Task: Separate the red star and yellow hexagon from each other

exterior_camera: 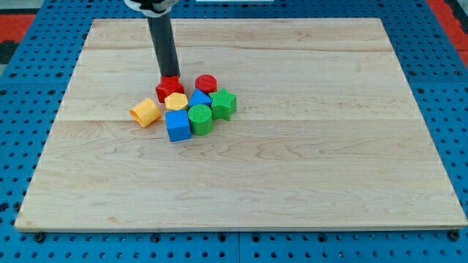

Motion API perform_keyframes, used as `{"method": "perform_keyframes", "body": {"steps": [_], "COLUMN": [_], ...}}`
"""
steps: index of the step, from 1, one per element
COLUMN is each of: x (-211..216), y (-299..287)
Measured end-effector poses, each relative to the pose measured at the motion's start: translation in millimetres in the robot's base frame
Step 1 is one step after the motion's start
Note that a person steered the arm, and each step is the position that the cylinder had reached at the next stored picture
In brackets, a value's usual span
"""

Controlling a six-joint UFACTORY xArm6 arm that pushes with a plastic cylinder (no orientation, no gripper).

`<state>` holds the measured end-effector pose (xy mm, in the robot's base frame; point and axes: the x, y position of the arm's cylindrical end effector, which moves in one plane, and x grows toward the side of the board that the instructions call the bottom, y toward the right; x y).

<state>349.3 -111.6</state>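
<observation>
The red star (167,88) lies at the upper left of a tight cluster of blocks on the wooden board (307,146). The yellow hexagon (175,101) touches the star on its lower right side. My tip (169,76) stands at the star's top edge, touching or nearly touching it. The dark rod rises from there to the view's top.
A red cylinder (205,82), a blue triangle (199,98), a green star (223,104), a green cylinder (200,118) and a blue cube (178,126) pack around the hexagon. A yellow block (145,112) lies just left of the cluster.
</observation>
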Motion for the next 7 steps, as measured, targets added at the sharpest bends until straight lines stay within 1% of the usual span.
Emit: {"method": "perform_keyframes", "body": {"steps": [3,4,5,7], "x": [-1,-8,5,-9], "y": [0,-3,49,59]}}
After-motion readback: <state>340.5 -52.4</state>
